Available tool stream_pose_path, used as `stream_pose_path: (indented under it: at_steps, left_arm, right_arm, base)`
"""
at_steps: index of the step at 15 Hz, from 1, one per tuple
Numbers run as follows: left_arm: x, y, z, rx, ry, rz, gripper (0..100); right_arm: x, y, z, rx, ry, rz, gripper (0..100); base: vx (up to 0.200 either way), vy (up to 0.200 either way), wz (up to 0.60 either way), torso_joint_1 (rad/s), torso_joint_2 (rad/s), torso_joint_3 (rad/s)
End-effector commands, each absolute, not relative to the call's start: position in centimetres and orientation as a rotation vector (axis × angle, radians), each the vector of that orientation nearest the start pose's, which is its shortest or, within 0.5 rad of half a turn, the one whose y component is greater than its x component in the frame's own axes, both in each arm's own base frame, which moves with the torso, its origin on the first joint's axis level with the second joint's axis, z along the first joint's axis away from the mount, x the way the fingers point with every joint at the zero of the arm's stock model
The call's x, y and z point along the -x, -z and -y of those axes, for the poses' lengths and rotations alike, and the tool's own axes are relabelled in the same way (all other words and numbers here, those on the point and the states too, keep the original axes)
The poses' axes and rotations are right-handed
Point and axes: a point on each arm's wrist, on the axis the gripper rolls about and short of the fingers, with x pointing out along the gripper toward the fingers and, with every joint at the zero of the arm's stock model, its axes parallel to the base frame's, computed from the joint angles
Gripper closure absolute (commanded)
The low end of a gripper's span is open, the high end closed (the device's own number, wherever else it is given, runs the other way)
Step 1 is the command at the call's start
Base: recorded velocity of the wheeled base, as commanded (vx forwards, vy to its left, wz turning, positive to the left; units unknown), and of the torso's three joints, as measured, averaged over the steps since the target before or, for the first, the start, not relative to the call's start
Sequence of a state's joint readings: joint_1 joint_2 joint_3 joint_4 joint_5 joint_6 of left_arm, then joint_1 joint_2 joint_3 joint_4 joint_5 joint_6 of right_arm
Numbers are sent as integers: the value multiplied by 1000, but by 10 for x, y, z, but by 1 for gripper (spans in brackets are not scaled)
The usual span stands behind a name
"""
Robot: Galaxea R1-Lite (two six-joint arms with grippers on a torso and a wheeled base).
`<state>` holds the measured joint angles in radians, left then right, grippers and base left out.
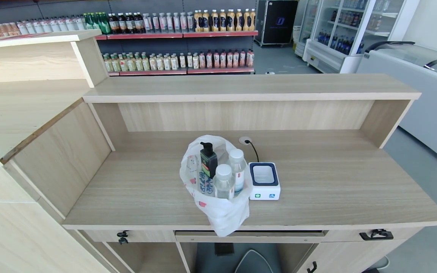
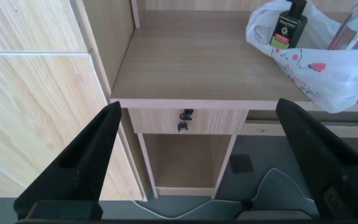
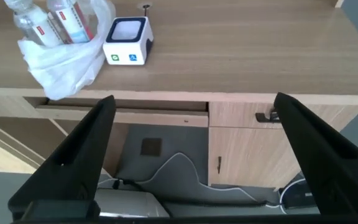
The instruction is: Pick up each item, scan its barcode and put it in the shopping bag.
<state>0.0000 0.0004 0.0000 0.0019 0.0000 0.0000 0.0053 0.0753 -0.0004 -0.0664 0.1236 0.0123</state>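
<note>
The white plastic shopping bag (image 1: 222, 216) stood on the wooden counter (image 1: 336, 189) near its front edge, and its loose lower part hung over that edge. 3 items stood upright inside it: a black pump bottle (image 1: 208, 161), a front clear bottle (image 1: 224, 182) with a white cap, and a rear clear bottle (image 1: 237, 167) of the same kind. Just to the right of the bag sat the white barcode scanner (image 1: 264, 181), its dark-rimmed window facing up. Whether bag and scanner touched was hard to tell. A black cable (image 1: 253, 149) ran from the scanner to a round port at the back of the counter.

The left gripper (image 2: 199, 107) hung in front of the counter, below its top. Its fingers (image 2: 86, 162) were wide apart and held nothing, and it faced a small drawer (image 2: 160, 119) with a key in its lock. The right gripper (image 3: 194, 98) was likewise low before the counter, with its fingers (image 3: 319, 155) spread and empty.
</note>
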Motion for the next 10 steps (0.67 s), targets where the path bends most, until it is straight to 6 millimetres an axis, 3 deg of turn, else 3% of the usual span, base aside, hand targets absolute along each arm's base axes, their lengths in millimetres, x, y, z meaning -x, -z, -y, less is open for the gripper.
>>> stream_pose_path:
  at_steps: [1, 10]
  left_arm:
    - [23, -75, 0, 0, 0, -2, 0]
    - [23, -75, 0, 0, 0, -2, 0]
  right_arm:
    - [23, -82, -3, -10, -129, 67, 0]
    - [23, -83, -2, -62, -125, 66, 0]
  base:
    - [0, 0, 0, 0, 0, 0]
    - [0, 0, 0, 0, 0, 0]
